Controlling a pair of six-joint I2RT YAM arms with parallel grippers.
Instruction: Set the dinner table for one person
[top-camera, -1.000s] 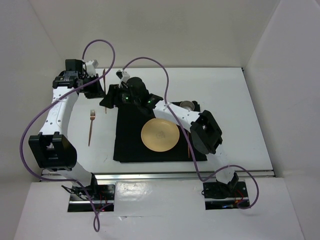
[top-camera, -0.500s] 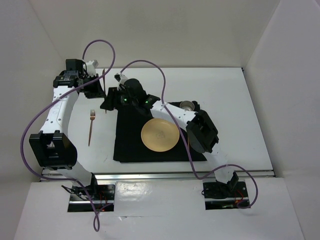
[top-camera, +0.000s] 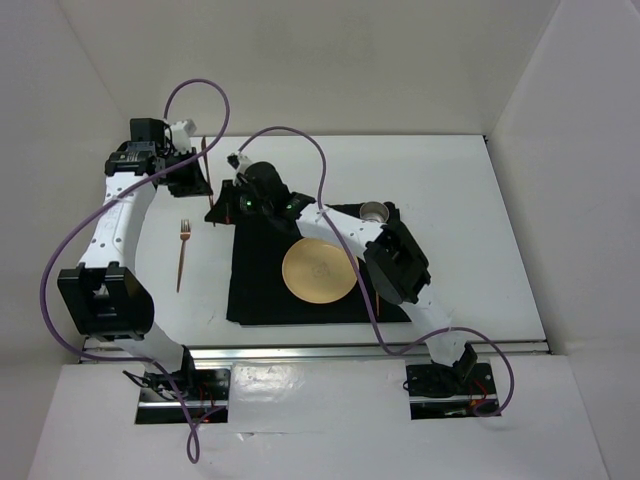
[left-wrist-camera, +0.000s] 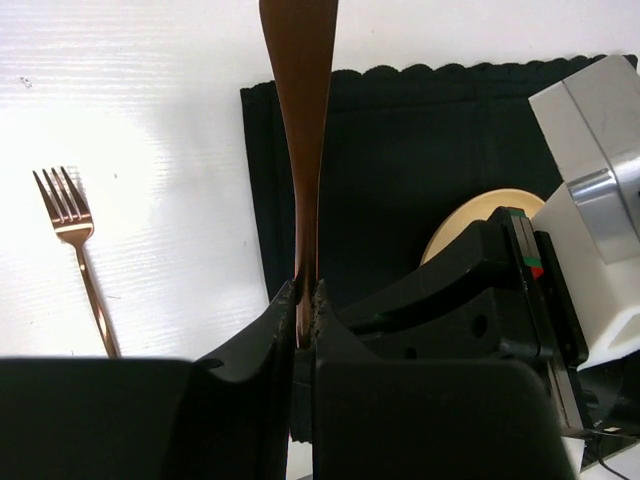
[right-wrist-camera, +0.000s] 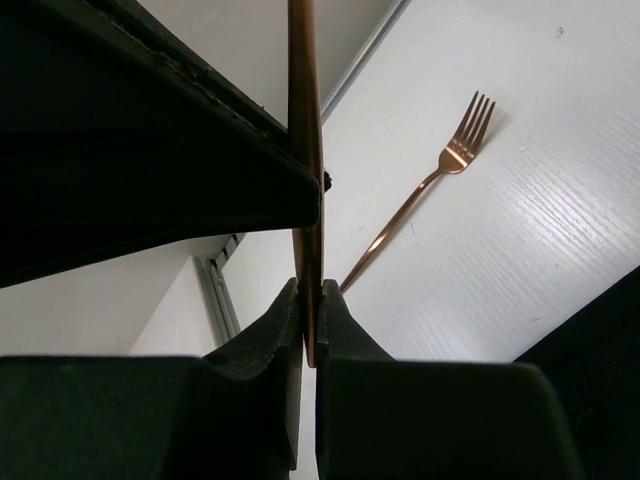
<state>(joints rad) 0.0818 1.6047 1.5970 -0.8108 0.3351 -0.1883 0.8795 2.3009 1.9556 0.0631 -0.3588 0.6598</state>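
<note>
A flat copper-coloured piece of cutlery (left-wrist-camera: 303, 100) is held above the left back part of the dinner table (top-camera: 470, 230). My left gripper (left-wrist-camera: 307, 295) is shut on it near its middle. My right gripper (right-wrist-camera: 308, 295) is shut on the same piece (right-wrist-camera: 304, 100) at one end, so both hold it at once. From above only its thin ends show (top-camera: 206, 150); which kind of cutlery it is I cannot tell. A copper fork (top-camera: 182, 255) lies on the white top, left of the black placemat (top-camera: 260, 270). A gold plate (top-camera: 320, 271) sits on the mat.
A small metal cup (top-camera: 375, 211) stands at the mat's back right corner, partly behind the right arm. Another thin copper piece (top-camera: 378, 300) lies on the mat right of the plate. White walls enclose the table on three sides.
My right gripper has moved down to the cutlery held by my left gripper and closed on it. The left arm has barely moved.
</note>
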